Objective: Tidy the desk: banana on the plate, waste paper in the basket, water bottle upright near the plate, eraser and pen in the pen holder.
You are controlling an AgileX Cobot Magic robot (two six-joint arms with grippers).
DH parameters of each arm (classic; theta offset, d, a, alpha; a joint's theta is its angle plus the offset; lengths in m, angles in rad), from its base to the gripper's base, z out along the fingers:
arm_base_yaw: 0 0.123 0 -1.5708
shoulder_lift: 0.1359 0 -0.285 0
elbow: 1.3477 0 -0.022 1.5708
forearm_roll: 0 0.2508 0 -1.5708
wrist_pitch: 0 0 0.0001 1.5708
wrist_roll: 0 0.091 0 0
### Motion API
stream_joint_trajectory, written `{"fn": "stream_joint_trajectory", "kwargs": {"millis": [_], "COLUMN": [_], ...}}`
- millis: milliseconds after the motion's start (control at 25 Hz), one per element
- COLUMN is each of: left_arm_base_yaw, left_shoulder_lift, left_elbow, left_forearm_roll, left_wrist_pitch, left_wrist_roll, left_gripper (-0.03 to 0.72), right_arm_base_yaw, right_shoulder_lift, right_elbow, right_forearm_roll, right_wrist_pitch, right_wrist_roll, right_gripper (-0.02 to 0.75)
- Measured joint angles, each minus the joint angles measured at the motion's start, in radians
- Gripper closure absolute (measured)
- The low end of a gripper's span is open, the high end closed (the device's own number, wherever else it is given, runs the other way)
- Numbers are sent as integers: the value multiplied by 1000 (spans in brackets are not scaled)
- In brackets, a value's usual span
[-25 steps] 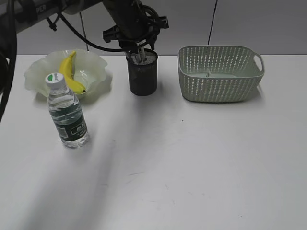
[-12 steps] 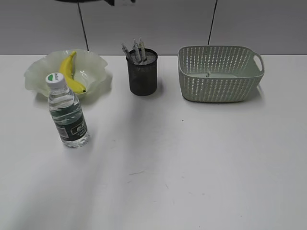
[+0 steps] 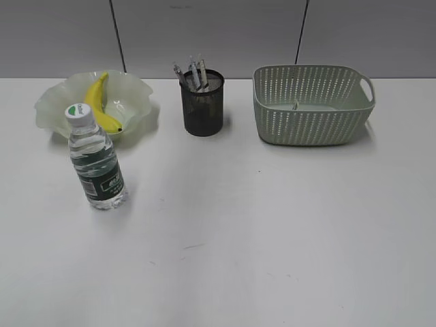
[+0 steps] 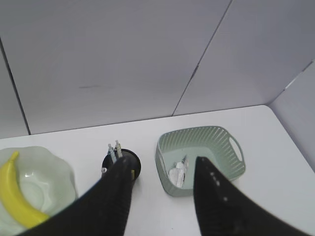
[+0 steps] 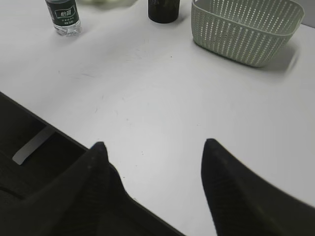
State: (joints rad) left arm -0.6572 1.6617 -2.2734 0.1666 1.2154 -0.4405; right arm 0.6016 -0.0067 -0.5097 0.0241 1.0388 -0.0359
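The banana (image 3: pixel 95 101) lies in the pale-green plate (image 3: pixel 49 112) at the back left of the desk (image 3: pixel 272 225). In front of the plate the water bottle (image 3: pixel 96 160) stands upright. Several pens (image 3: pixel 193 73) stick out of the black mesh pen holder (image 3: pixel 202 105). The waste paper (image 4: pixel 178 171) rests inside the green basket (image 3: pixel 310 109). A small yellow bit (image 4: pixel 132 174) shows at the holder's rim; I cannot tell if it is the eraser. My left gripper (image 4: pixel 162 160) hangs high above holder and basket, open and empty. My right gripper (image 5: pixel 155 143) is open over the desk's near edge.
Neither arm shows in the exterior view. A grey panelled wall (image 3: pixel 218 34) runs behind the desk. The desk's front edge (image 5: pixel 59 130) drops to a dark area beneath the right gripper.
The left arm has risen from over the pen holder and left the exterior view. The pens now stand free in the holder. Nothing else on the desk has moved.
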Motion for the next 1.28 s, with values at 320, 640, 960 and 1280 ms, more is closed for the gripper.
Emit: {"fn": "stream_joint_trajectory", "kwargs": {"millis": [320, 640, 960, 1280], "left_arm_base_yaw": [-78, -79, -79, -79], "left_shoulder_lift": [-386, -917, -1383, -1605], "left_elbow": [478, 1045, 1477, 1731], "left_forearm_roll": [16, 38, -6, -128], "left_wrist_pitch": [1, 7, -1, -140], "left_wrist_roll": [7, 7, 104, 329], "left_gripper": [374, 375, 375, 375], "right_arm_base_yaw": [0, 0, 0, 0], "right_shoulder_lift": [0, 0, 0, 0], "right_elbow": [0, 0, 0, 0], "right_forearm_roll": [0, 0, 0, 0], "right_wrist_pitch": [0, 0, 0, -1], "right_wrist_roll": [0, 0, 0, 0], "right_gripper": [265, 265, 265, 265]}}
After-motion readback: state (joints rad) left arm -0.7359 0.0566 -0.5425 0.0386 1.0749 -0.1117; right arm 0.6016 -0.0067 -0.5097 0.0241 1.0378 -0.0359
